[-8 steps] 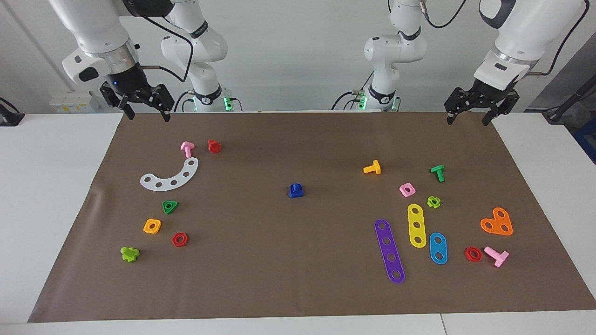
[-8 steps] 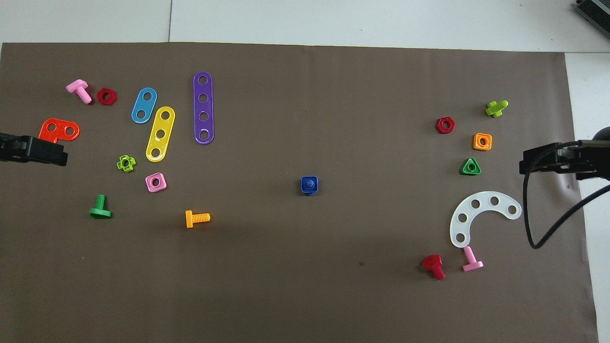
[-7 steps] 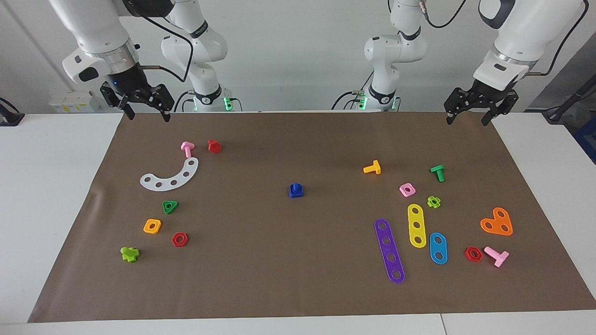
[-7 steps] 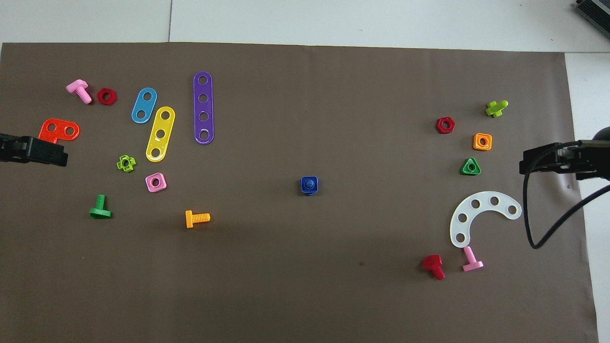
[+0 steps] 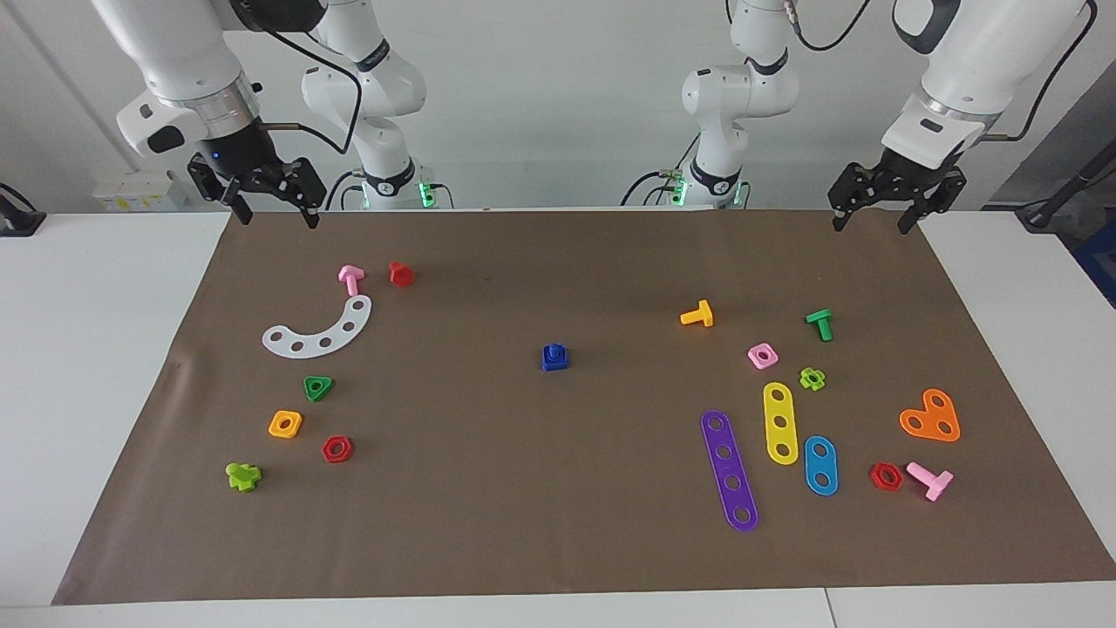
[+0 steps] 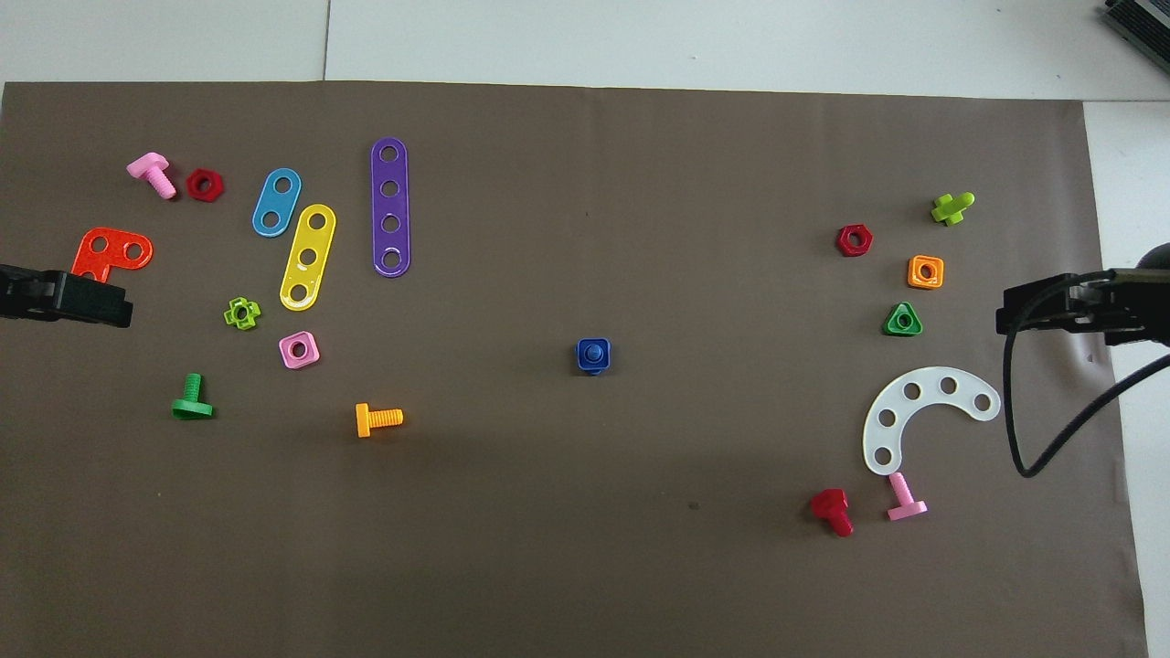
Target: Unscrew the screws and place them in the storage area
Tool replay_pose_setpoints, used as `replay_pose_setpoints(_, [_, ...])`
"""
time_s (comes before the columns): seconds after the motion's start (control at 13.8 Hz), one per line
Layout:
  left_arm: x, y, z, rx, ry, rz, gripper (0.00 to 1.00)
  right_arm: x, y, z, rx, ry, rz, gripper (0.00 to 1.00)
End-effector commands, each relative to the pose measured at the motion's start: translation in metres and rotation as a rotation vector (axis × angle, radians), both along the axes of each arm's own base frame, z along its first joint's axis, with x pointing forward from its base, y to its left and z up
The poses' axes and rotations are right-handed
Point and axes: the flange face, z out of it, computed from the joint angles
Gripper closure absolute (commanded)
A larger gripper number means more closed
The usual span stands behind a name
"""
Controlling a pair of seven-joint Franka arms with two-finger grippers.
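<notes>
The dark-blue screw (image 5: 554, 351) stands at the middle of the brown mat, threaded through a dark-blue square nut (image 5: 554, 362); in the overhead view its shank end (image 6: 593, 351) shows in the nut's hole. The storage area is toward the right arm's end, marked by the white curved strip (image 5: 318, 332) (image 6: 923, 411) and the green (image 5: 318, 387), orange (image 5: 285, 424) and red (image 5: 336, 449) nuts. My right gripper (image 5: 277, 218) (image 6: 1042, 309) hangs open and empty over the mat's edge at that end. My left gripper (image 5: 869, 225) (image 6: 82, 302) hangs open and empty over the mat's other end.
Near the curved strip lie a pink bolt (image 5: 350, 279), a red bolt (image 5: 401, 274) and a lime bolt (image 5: 243, 476). Toward the left arm's end lie purple (image 5: 730, 470), yellow (image 5: 780, 423) and blue (image 5: 820, 465) strips, an orange plate (image 5: 931, 417) and several bolts and nuts.
My left gripper has shifted slightly in the air. The right gripper and the parts on the mat have not moved.
</notes>
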Motion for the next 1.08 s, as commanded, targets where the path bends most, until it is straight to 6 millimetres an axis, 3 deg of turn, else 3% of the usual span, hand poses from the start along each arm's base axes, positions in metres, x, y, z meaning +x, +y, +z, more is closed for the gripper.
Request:
replay_pose_setpoints(0.0, [-0.009,-0.014,-0.002,0.007,-0.017,0.004,0.0,-0.006,-0.001,0.001,0.001,-0.001,0.022,0.0])
replay_pose_setpoints(0.14, [-0.01,-0.043,-0.012,0.006,-0.018,-0.002,0.0,-0.006,-0.001,0.001,0.001,-0.001,0.022,0.0])
replay_pose_setpoints(0.36, [-0.013,-0.111,-0.028,-0.008,-0.059,0.042,0.0,-0.006,-0.001,0.002,0.001,-0.002,0.022,0.0])
replay_pose_setpoints(0.51, [-0.013,-0.144,-0.04,-0.018,-0.071,0.069,0.0,-0.006,-0.001,0.002,0.001,-0.002,0.022,0.0])
replay_pose_setpoints(0.65, [-0.01,-0.192,-0.065,-0.028,-0.076,0.067,0.0,-0.006,-0.001,0.001,0.001,-0.001,0.022,0.0])
replay_pose_setpoints(1.01, [0.0,-0.287,-0.133,-0.074,-0.122,0.077,0.0,-0.006,-0.001,0.001,0.001,-0.001,0.022,0.0])
